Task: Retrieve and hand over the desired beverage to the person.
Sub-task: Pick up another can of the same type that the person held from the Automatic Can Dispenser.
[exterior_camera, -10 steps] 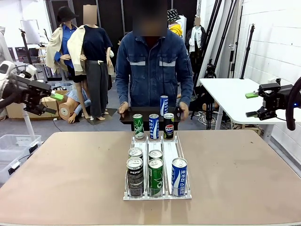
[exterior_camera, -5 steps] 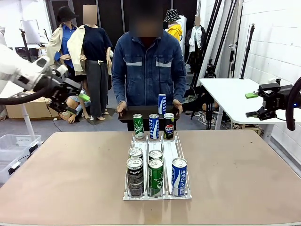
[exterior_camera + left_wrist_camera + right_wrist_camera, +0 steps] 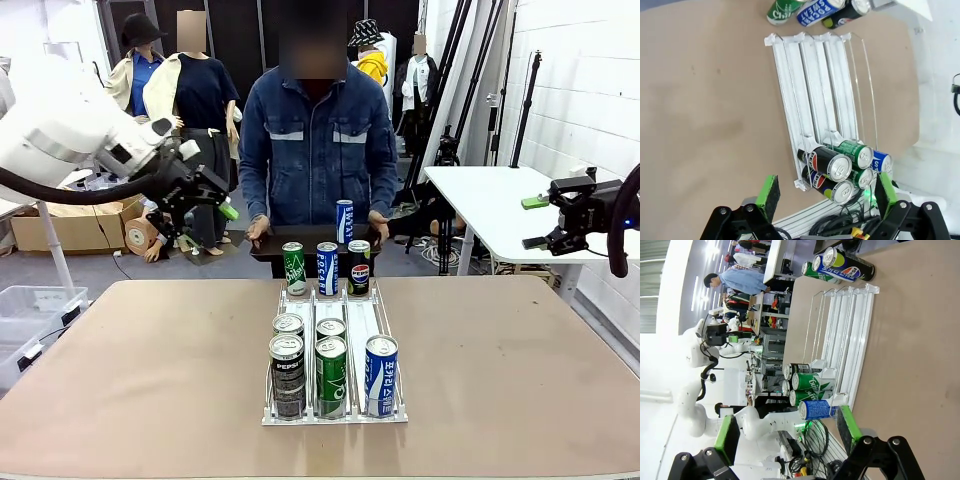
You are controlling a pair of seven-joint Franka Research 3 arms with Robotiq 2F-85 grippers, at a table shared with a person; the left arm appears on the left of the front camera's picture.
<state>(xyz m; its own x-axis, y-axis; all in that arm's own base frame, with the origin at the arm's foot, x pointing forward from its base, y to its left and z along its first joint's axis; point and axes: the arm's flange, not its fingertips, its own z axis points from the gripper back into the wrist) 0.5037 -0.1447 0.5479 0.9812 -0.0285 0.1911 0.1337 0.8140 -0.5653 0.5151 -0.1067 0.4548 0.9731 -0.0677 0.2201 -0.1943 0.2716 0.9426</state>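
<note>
Where the desk [image 3: 130, 380] stands: between us and the person; its brown top is bare at both sides, with the drinks down its middle.
Person [image 3: 318, 150]: at the far edge in a blue denim jacket, holding a dark tray [image 3: 275, 243] at both ends.
Left hand [image 3: 210, 222]: up in the air beyond the desk's far left, fingers spread wide and holding nothing; its wrist view looks down on the rack.
Right hand [image 3: 537, 222]: well off to the right by a white side table, fingers wide, empty.
Rack [image 3: 362, 312]: white, three lanes, mid-desk, with five cans crowded at our end.
Front row: black can [image 3: 287, 375], green can [image 3: 331, 375], blue can [image 3: 381, 375]; two more cans stand behind the black and the green.
Far row [image 3: 327, 268]: a green, a blue and a black can stand just past the rack's far end, near the tray.
Tray can [image 3: 346, 222]: blue, upright on the tray.
Desired drink: we cannot tell which it is; the tray can may hint at blue, and that is only our guess.
Step in hand: we judge it to be the reach for a can, with no can touched yet.
Doing it well: we hold the fingers wide until they straddle one can alone, close the pads at mid-height, lift straight up clear of the rack's lip, and pass above the far row on the way to the person.
</note>
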